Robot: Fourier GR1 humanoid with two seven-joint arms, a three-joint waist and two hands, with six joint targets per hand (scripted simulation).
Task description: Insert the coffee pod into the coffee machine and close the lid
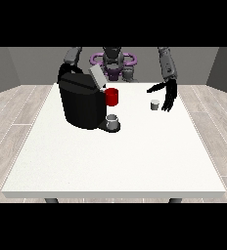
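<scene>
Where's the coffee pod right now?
In the front view the coffee pod stands on the table right of the coffee machine, beside the hand at the view's right.

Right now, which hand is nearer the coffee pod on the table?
The left hand, at the view's right, hangs just beside the coffee pod, fingers open and pointing down. The other hand is hidden behind the coffee machine, well away from the pod.
</scene>
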